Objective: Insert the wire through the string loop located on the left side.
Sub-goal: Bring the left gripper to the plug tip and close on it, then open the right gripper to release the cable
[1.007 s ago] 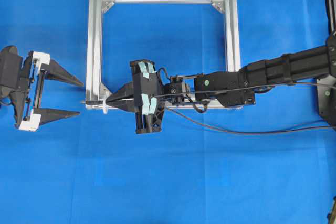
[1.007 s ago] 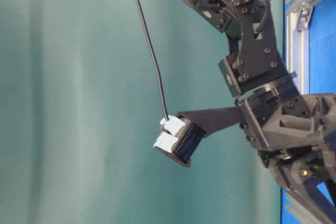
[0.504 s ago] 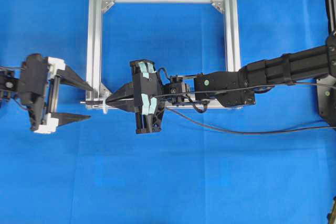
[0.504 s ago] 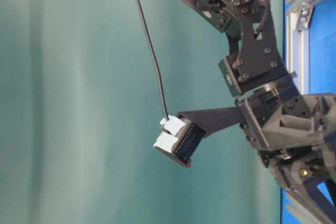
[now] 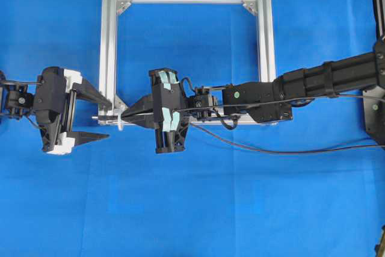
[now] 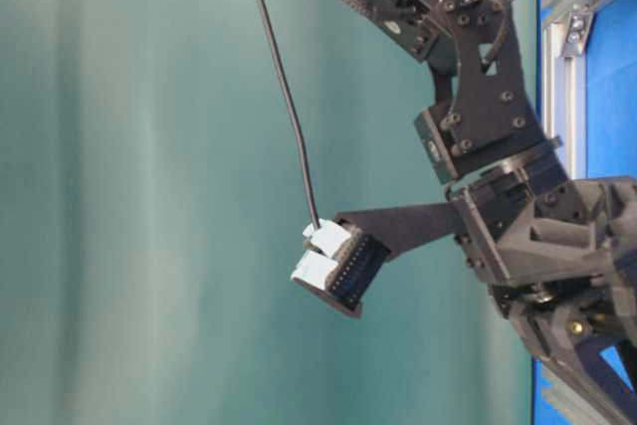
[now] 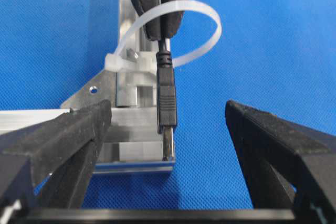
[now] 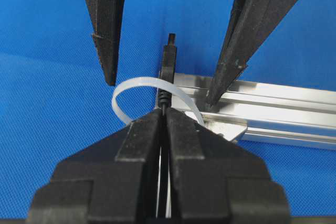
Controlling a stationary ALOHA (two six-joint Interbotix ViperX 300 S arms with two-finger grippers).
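My right gripper (image 5: 124, 115) is shut on the wire (image 8: 168, 61), just behind its black plug. The wire runs through the whitish string loop (image 7: 206, 29) at the frame's near left corner, and the loop arcs round the right fingertips (image 7: 160, 3). The plug with its silvery tip (image 7: 168, 141) sticks out to the left of the loop (image 5: 120, 123). My left gripper (image 5: 109, 118) is open, its fingers (image 7: 79, 135) wide on either side of the plug and not touching it. From the right wrist view the left gripper's fingers (image 8: 105, 30) flank the plug.
The square silver aluminium frame (image 5: 108, 40) lies flat on the blue mat, with a triangular bracket (image 7: 92, 90) in its corner beside the loop. The wire's slack (image 5: 271, 148) trails right across the mat under the right arm (image 5: 313, 82).
My left gripper has moved right towards the frame's corner, still open, until its fingers came to either side of the plug tip. The right gripper and the wire have stayed put.
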